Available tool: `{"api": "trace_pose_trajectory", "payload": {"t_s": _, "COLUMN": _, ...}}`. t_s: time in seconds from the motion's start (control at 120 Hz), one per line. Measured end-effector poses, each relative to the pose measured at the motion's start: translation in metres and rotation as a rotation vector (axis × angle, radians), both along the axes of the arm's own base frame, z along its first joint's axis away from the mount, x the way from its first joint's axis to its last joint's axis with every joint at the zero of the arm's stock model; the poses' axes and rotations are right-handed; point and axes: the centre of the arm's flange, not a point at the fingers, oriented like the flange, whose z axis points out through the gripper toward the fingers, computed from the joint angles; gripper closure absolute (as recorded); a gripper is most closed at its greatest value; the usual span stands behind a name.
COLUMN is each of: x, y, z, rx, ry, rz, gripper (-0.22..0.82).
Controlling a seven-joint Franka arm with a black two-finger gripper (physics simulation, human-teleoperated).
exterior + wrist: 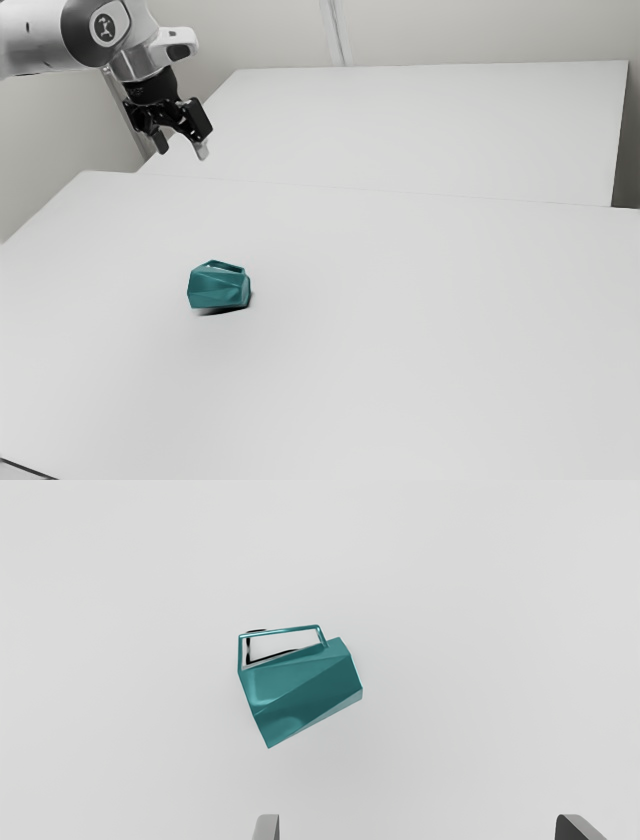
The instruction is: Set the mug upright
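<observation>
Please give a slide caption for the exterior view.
Faceted teal mug on its side on a white table, open black gripper hovering.

Around my bench [420, 340], pale and smooth, I see plain light-grey walls [480, 30] under soft, even light. A lighter vertical strip [336, 32] runs down the wall behind a broad white slab [430, 130].
</observation>
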Motion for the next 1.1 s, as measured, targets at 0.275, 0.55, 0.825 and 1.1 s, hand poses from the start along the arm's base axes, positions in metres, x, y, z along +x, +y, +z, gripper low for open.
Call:
{"api": "trace_pose_trajectory", "payload": {"t_s": 0.275, "x": 0.000, "y": -0.003, "z": 0.000, "rx": -0.002, "ry": -0.002, "rz": 0.001, "gripper": 0.00}}
{"api": "trace_pose_trajectory", "payload": {"t_s": 0.55, "x": -0.001, "y": -0.002, "z": -0.008, "rx": -0.033, "ry": 0.020, "rz": 0.011, "gripper": 0.00}}
{"api": "trace_pose_trajectory", "payload": {"t_s": 0.825, "x": -0.023, "y": 0.094, "z": -0.052, "rx": -0.320, "ry": 0.073, "rz": 0.140, "gripper": 0.00}}
{"api": "trace_pose_trajectory", "payload": {"t_s": 1.1, "x": -0.079, "y": 0.227, "z": -0.109, "rx": -0.577, "ry": 0.008, "rz": 0.262, "gripper": 0.00}}
